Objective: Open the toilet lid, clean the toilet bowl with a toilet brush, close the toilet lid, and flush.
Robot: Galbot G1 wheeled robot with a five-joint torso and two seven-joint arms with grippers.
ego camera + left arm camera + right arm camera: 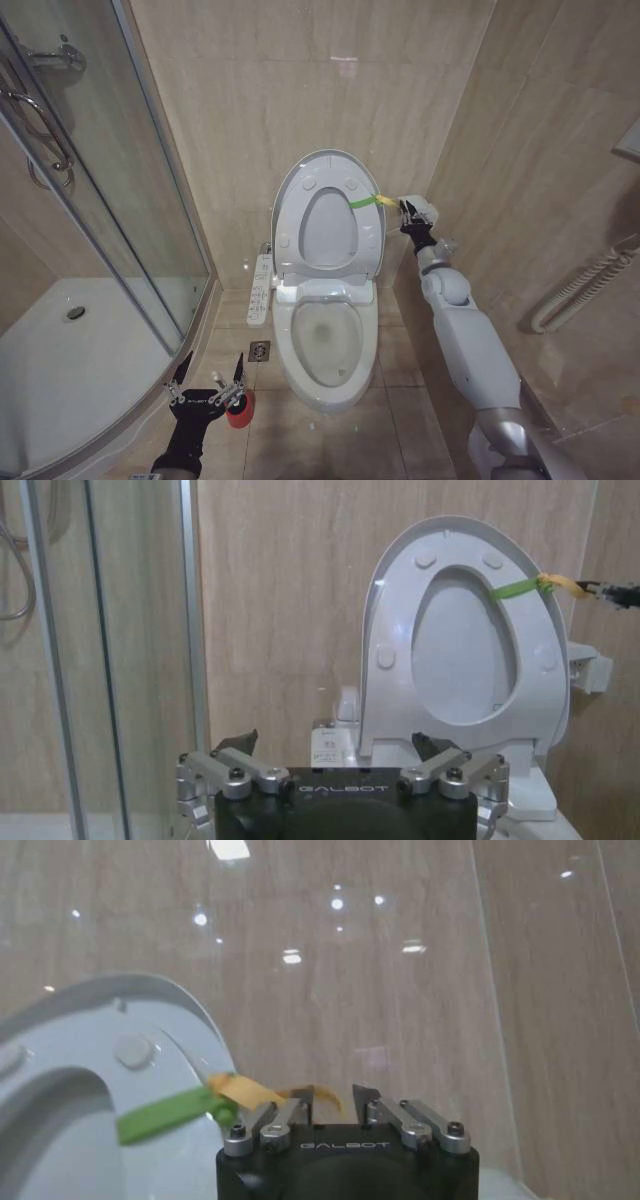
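Showing toilet lid (327,210) upright; right gripper (408,208) jaws closed beside its band (366,201). Left gripper (210,385) jaws open nr toilet brush (239,406): light, thin; take handle.

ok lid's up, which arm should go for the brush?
Left, probably. The left gripper hangs open low by the red brush holder on the floor. The right gripper is up at the toilet lid, by its yellow-green band.

toilet lid (327,215) upright, toilet bowl (325,345) open
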